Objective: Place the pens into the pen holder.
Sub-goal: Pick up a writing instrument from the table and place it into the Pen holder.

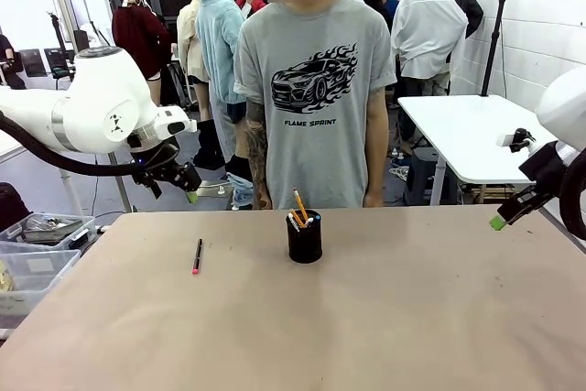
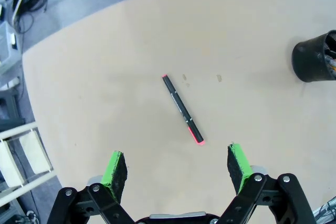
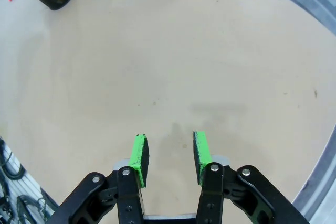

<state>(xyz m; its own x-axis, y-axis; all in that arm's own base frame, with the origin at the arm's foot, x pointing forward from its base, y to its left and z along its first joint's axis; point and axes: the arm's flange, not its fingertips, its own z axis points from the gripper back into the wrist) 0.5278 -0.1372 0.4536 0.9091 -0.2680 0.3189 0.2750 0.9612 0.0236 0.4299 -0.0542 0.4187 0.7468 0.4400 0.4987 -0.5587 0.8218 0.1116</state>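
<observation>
My left tool [image 2: 176, 157] is spread wide and empty, my right tool [image 3: 169, 146] is roughly half open and also empty. The round black pen holder [image 1: 304, 240] has a yellow pencil [image 1: 299, 205] and other tips poking out, their bodies hidden inside. A slim dark pen [image 1: 197, 256] with a pink tip lies flat on the table [image 1: 412, 318] left of the holder.
</observation>
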